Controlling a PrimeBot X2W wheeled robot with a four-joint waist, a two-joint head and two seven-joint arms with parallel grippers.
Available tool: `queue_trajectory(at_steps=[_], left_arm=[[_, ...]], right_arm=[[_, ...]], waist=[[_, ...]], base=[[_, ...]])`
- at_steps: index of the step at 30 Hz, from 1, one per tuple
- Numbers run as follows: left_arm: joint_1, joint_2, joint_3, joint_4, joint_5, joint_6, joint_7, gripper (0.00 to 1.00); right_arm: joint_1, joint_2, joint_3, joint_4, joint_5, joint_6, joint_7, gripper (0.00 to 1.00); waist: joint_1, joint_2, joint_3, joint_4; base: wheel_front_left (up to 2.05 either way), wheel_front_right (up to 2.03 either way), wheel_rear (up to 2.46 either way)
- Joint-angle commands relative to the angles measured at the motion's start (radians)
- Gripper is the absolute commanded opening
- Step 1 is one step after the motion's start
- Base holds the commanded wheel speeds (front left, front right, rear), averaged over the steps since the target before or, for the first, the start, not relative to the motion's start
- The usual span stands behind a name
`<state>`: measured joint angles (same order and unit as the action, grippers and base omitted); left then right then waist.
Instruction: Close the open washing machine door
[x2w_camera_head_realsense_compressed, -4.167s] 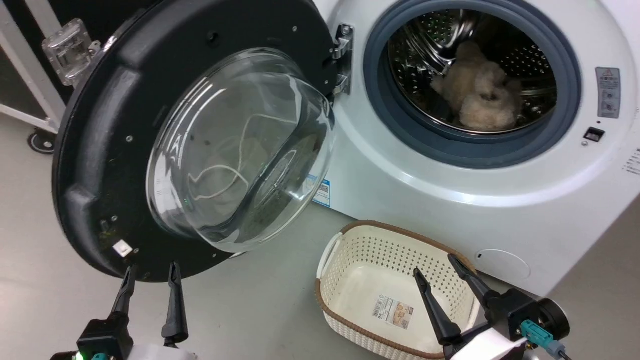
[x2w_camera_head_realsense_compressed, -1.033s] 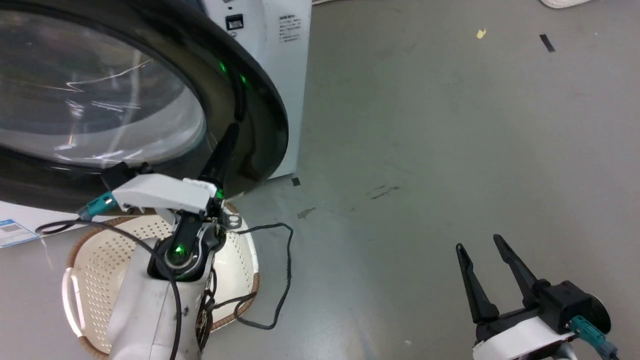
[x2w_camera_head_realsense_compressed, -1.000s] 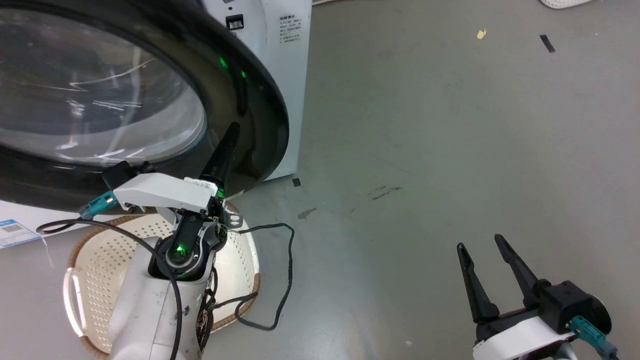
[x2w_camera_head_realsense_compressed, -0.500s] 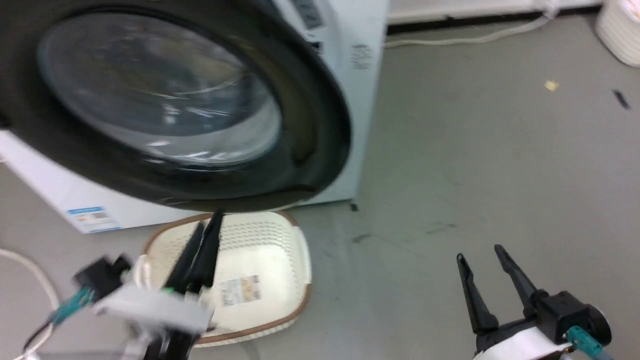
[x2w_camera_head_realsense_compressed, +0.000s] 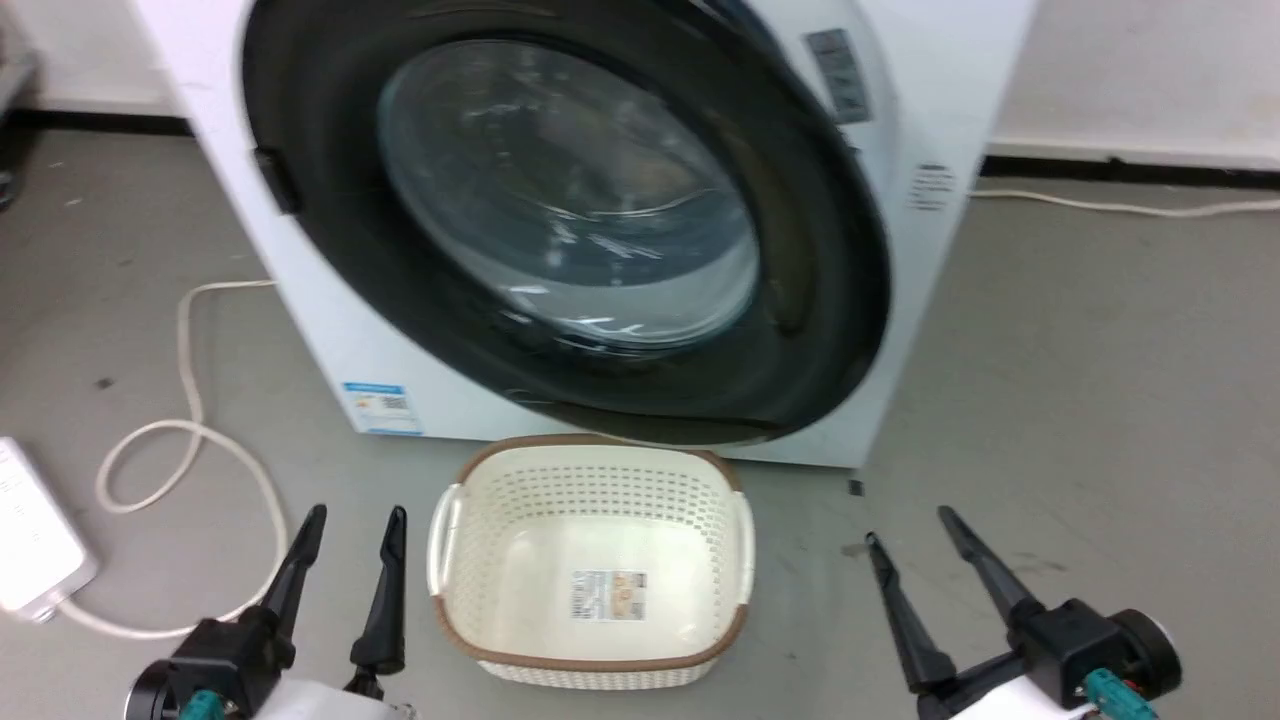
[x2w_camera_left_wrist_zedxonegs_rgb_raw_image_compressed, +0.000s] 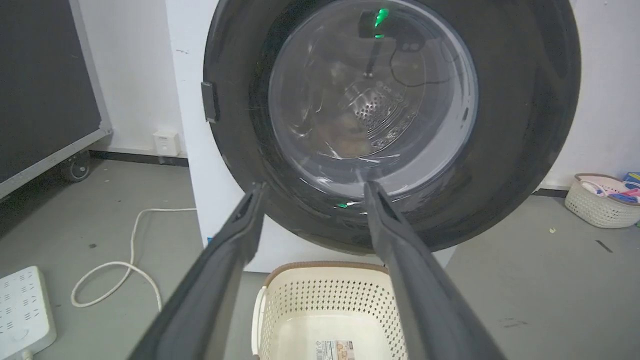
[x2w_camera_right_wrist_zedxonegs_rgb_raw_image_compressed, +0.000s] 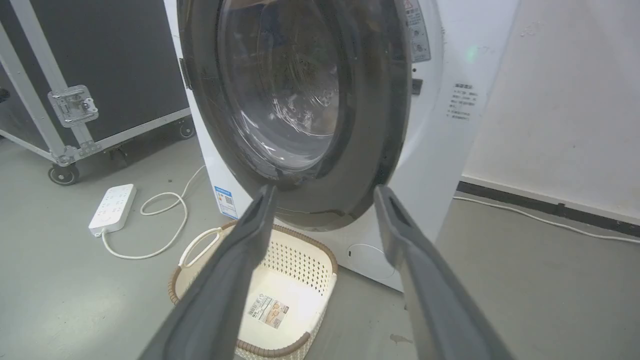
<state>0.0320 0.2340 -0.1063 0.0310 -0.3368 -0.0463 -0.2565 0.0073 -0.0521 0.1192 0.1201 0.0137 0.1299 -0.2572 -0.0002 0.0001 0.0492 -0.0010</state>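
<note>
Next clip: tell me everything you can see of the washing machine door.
The washing machine door is a round disc: a broad glossy black rim around a clear glass centre, the drum faintly visible through it. It stands ajar, its right edge still off the white washing machine, not shut. A small black tab sits on its left edge. The left hand and right hand are clear of it.

My left gripper, right gripper: long tapered black fingers, matte, on black knuckle blocks; white wrist shells; teal plug at each wrist.
</note>
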Motion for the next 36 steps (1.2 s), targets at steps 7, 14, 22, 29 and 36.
queue_trajectory(at_steps=[7, 14, 22, 29, 36], left_arm=[[0.020, -0.084, 0.058, -0.026, 0.103, -0.021, -0.005, 1.00], [-0.043, -0.121, 0.069, -0.012, 0.137, -0.066, -0.005, 1.00], [-0.107, -0.154, 0.063, -0.006, 0.140, -0.082, -0.005, 1.00], [-0.151, -0.167, 0.054, -0.008, 0.131, -0.084, -0.005, 1.00], [-0.173, -0.169, 0.048, -0.009, 0.118, -0.084, -0.005, 1.00]], right_arm=[[-0.069, -0.061, 0.073, 0.004, -0.010, 0.001, 0.022, 0.00], [-0.276, -0.169, 0.137, 0.008, 0.051, 0.001, 0.125, 0.00], [-0.545, -0.299, 0.149, 0.163, 0.168, 0.001, 0.231, 0.00], [-0.717, -0.344, 0.034, 0.345, 0.168, 0.001, 0.265, 0.00], [-0.862, -0.337, -0.080, 0.472, 0.103, 0.001, 0.248, 0.00]], waist=[[0.0002, -0.0001, 0.028, 0.109], [0.0002, -0.0001, 0.126, 0.176], [0.0002, -0.0001, 0.215, 0.236], [0.0002, -0.0001, 0.262, 0.279], [0.0002, -0.0001, 0.290, 0.294]], base=[[0.00, 0.00, 0.00], [0.00, 0.00, 0.00], [0.00, 0.00, 0.00], [0.00, 0.00, 0.00], [0.00, 0.00, 0.00]])
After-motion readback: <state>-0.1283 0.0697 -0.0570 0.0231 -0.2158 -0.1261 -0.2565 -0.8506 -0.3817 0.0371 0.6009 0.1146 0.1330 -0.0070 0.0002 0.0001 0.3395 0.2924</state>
